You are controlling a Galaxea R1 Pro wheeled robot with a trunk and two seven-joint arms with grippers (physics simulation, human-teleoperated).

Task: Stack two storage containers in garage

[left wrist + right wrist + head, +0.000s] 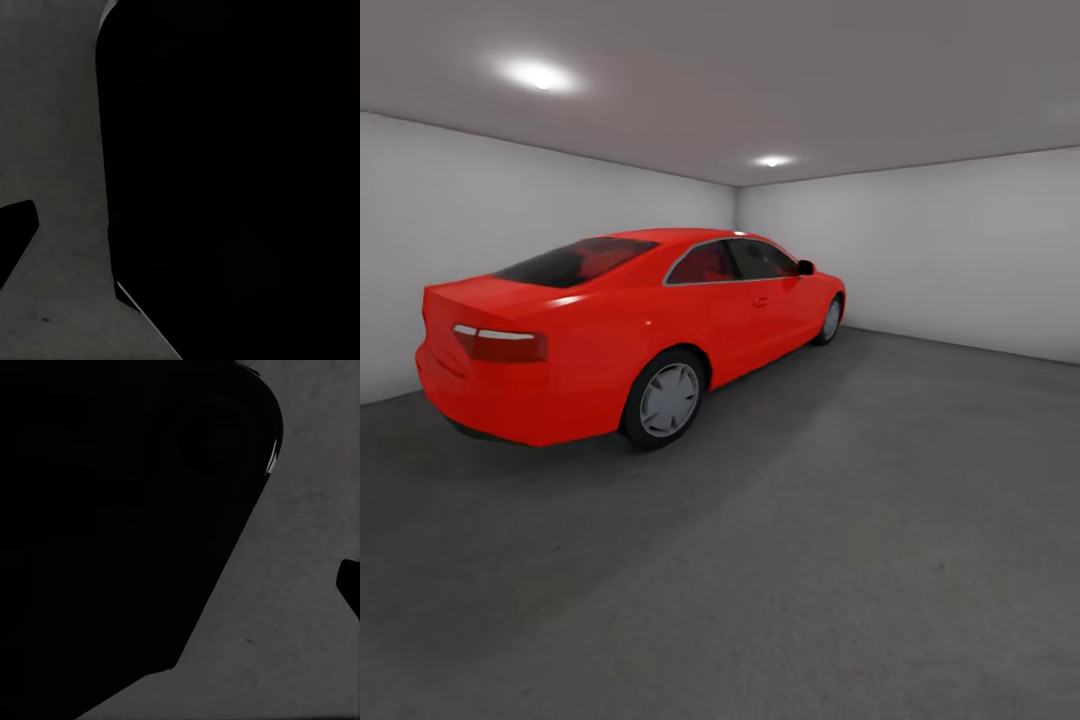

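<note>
- Red paint dominates the head view: a red car [630,330] is parked at the left, its tail near and its nose towards the far corner of the garage [920,250], a bare room with grey-white walls and two ceiling lights [540,75].
- Dark grey, faintly mottled floor [840,560] spreads wide and open to the right of the car and across the near ground; that looks like the natural spot for the stack.
- Neither storage container can be found in these pictures, so I cannot say where they are, nor whether either has reached this room. With no bin on the floor, I judge the stacking not yet begun.
- Both wrist views look down on the same grey floor past a large black shape that takes most of each picture; I take it for part of the robot's own body, though that is a guess.
- A small dark tip at the edge of the left wrist view [16,225] and another in the right wrist view [351,585] may be finger ends, but too little shows: I cannot tell whether either gripper's fingers are apart, together or clamped on anything.
- Risks from here, as I judge them: driving with so little sight of the arms could brush the car's near rear corner or wheel [668,398]; setting a bin down close to the car would leave little room for the base when the second bin is brought; and a bin placed askew would make the one stacked on it sit tilted or slide off.
</note>
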